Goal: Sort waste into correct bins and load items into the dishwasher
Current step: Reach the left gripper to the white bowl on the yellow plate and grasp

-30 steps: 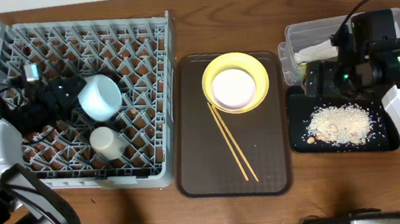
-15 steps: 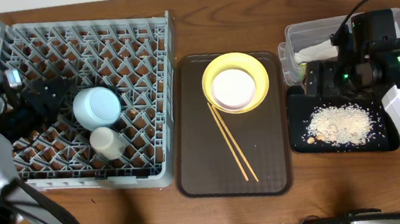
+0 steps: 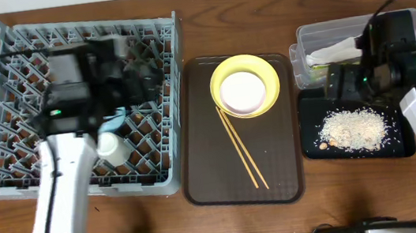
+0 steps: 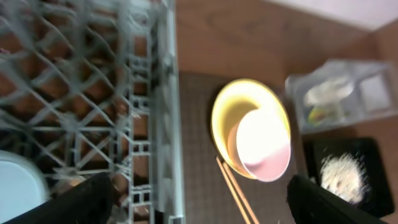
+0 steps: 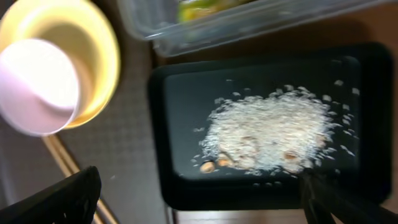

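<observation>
Tabletop (image 3: pixel 125 222), rice (image 5: pixel 273 134) near right end effector (image 5: pixel 199 200)

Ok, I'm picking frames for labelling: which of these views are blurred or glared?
Overhead: sharp, except the left arm smeared over the rack. Left wrist: blurred throughout, the white bowl blown out by glare. Right wrist: soft as well, bowl glaring, rice on the black tray readable.

The white bowl (image 3: pixel 241 92) is sitting in the yellow plate (image 3: pixel 265 72), rice scraps (image 3: pixel 353 128) are lying in the black tray (image 3: pixel 311 142), and the cream cup (image 3: pixel 114 149) is apparently standing in the grey rack (image 3: pixel 1 118).
</observation>
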You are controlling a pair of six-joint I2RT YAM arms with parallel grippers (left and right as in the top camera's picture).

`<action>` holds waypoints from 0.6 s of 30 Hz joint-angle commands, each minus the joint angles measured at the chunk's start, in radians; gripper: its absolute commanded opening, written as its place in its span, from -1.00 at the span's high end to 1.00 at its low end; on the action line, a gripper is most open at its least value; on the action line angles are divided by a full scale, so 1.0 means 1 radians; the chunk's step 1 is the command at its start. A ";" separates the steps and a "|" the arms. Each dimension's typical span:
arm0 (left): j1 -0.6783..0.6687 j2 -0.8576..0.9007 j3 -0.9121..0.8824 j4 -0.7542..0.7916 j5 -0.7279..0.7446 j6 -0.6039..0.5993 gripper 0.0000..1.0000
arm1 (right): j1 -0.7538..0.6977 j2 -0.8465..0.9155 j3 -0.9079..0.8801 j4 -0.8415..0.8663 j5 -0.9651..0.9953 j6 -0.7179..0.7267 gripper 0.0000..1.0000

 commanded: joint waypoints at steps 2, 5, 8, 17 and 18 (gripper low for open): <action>-0.136 0.041 0.104 -0.014 -0.202 -0.083 -0.83 | -0.033 -0.008 0.018 -0.005 0.063 0.044 -0.99; -0.202 0.107 0.217 -0.067 -0.207 -0.089 -0.83 | -0.047 -0.008 0.018 -0.005 0.062 0.045 -0.98; -0.273 0.193 0.323 -0.115 -0.227 -0.086 -0.84 | -0.049 -0.008 0.018 -0.004 0.063 0.045 -0.98; -0.529 0.427 0.361 -0.039 -0.295 0.035 -0.85 | -0.049 -0.008 0.018 -0.006 0.062 0.044 -0.98; -0.546 0.449 0.361 -0.029 -0.295 0.035 -0.84 | -0.049 -0.008 0.018 -0.006 0.062 0.044 -0.98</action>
